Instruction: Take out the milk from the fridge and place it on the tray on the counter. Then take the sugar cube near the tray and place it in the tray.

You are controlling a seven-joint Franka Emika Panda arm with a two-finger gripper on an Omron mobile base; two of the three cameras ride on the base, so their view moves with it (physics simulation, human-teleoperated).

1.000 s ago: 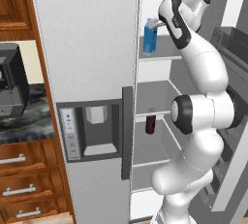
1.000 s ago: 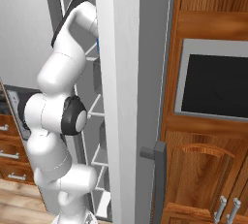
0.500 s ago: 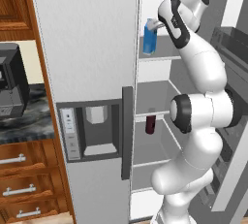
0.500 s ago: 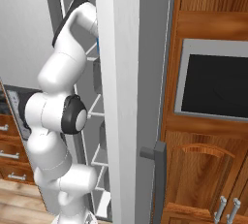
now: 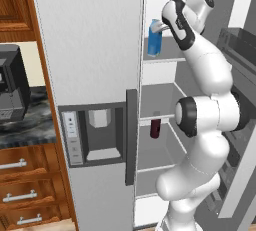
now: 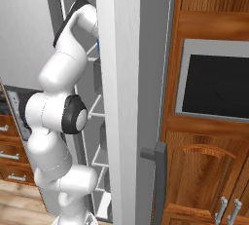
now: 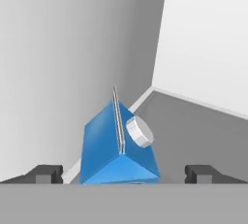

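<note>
1. Step in hand: the first part of the task, fetching the milk (image 5: pixel 154 39) out of the fridge (image 5: pixel 90 40). The grasp is not yet made.
2. Pincer state: the pincer (image 7: pixel 123 173) stands wide. In the hand view its two dark fingertips (image 7: pixel 44 173) flank the carton, one on each side, with a clear gap between each tip and the blue walls. Nothing is held.
3. Location of the task's thing: the milk stands upright on the upper fridge shelf, directly ahead of the pincer and between its tips. The gable ridge and the round white cap (image 7: pixel 139 131) face the hand camera.
4. Other items: a dark red bottle (image 5: pixel 155 128) stands on a shelf well below the pincer. Leave it alone.
5. Next move, as judged: close the tips on the carton's side walls. Whether the pincer must first advance further cannot be told. Then lift slightly and withdraw through the open door.
6. Risk, as judged: an off-centre closure may tip the carton towards the rear wall.
</note>
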